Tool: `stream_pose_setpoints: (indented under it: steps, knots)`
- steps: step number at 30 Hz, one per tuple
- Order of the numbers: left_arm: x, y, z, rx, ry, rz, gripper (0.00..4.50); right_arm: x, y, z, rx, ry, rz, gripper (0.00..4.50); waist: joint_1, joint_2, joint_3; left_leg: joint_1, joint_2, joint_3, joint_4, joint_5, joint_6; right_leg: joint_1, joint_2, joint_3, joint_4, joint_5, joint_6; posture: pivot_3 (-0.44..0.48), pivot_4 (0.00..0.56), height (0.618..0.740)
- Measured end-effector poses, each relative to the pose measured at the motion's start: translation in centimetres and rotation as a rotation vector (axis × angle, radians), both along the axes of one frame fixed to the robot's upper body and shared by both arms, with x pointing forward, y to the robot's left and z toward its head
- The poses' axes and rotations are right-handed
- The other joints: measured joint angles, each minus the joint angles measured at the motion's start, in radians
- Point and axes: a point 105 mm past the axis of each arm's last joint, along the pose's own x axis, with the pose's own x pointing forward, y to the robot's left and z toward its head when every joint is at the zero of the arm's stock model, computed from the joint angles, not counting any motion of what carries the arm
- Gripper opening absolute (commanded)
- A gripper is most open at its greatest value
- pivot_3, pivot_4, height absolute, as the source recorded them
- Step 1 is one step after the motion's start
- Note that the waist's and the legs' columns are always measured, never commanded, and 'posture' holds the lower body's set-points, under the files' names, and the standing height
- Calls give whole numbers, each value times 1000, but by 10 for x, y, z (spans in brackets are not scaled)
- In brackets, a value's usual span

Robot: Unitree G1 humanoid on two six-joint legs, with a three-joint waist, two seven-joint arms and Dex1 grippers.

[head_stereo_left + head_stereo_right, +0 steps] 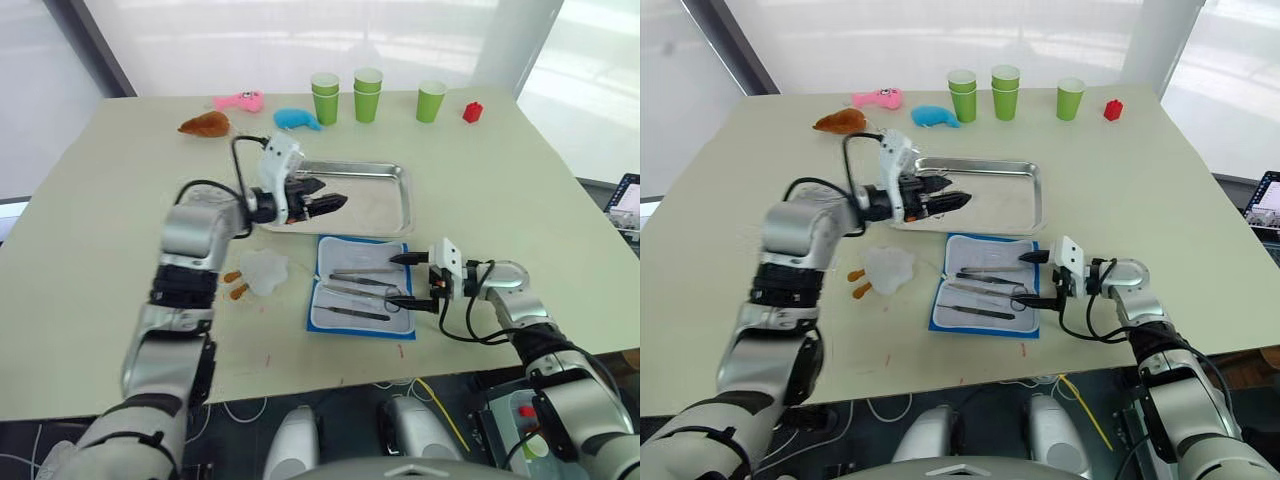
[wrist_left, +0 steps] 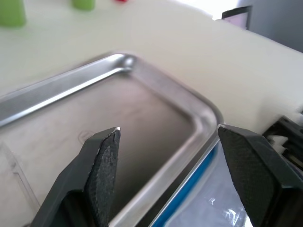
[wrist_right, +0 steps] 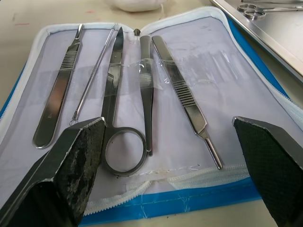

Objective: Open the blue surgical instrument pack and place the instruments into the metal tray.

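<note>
left fingers (image 2: pixel 102 161) wide apart, empty | right fingers (image 3: pixel 78 156) wide apart, empty

Green cups (image 1: pixel 366 95), red block (image 1: pixel 472 112), plush toys (image 1: pixel 296 119)

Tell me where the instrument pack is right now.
The blue surgical instrument pack lies open on the table, just in front of the metal tray on the robot's side, with the open right gripper at its right edge.
</note>
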Motion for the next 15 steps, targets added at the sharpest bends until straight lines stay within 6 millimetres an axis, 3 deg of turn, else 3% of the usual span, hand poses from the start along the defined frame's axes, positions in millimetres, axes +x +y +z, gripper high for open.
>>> stream_pose_setpoints:
  steps: [4,5,8,15]
  knots:
    - [-27,25,4,79,-50,-188,3452,0,-1,-1,-3,1,-3,4500,3,-1,0,1,0,0,-1,0,0,1,0,-1,0,-1,-2,0,150,740]
    - [-32,31,5,118,-78,-232,3880,0,-1,-1,-3,2,-3,4500,3,-1,-1,2,0,0,-1,0,0,1,0,-1,0,-3,-5,0,150,740]
    - [-41,50,7,226,-155,-346,4444,0,-1,-1,-3,2,-3,4500,5,-2,-1,2,0,1,-1,0,0,1,0,0,0,-4,-8,0,150,740]
    - [-52,77,21,362,-196,-406,4444,-1,0,-2,-1,4,0,4500,4,-4,2,2,6,2,-3,0,1,0,1,3,0,-5,-8,0,150,740]
